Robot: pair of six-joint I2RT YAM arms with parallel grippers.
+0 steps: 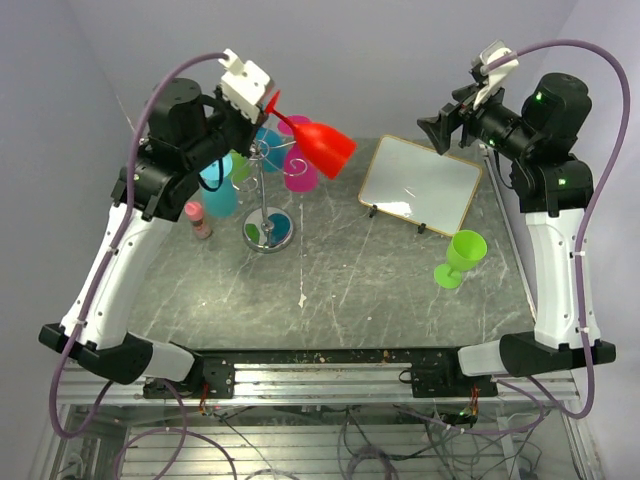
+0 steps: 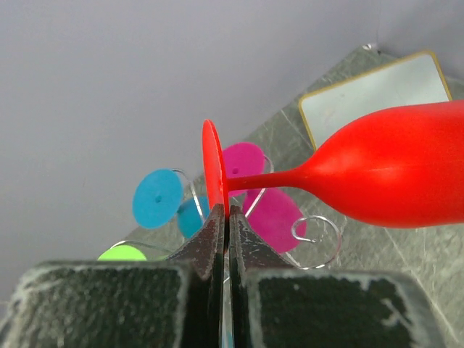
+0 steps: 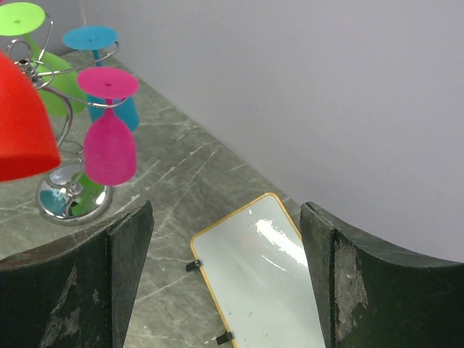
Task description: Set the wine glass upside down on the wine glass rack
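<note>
Gripping a red glass point(image 2: 391, 174) by its foot, left pincer point(image 2: 223, 217) holds it sideways beside rack point(image 1: 266, 205); right pincer point(image 3: 225, 214) gapes, empty.

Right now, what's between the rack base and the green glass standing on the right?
Top view: only bare table between wine glass rack and green glass; the white board lies farther back.
</note>
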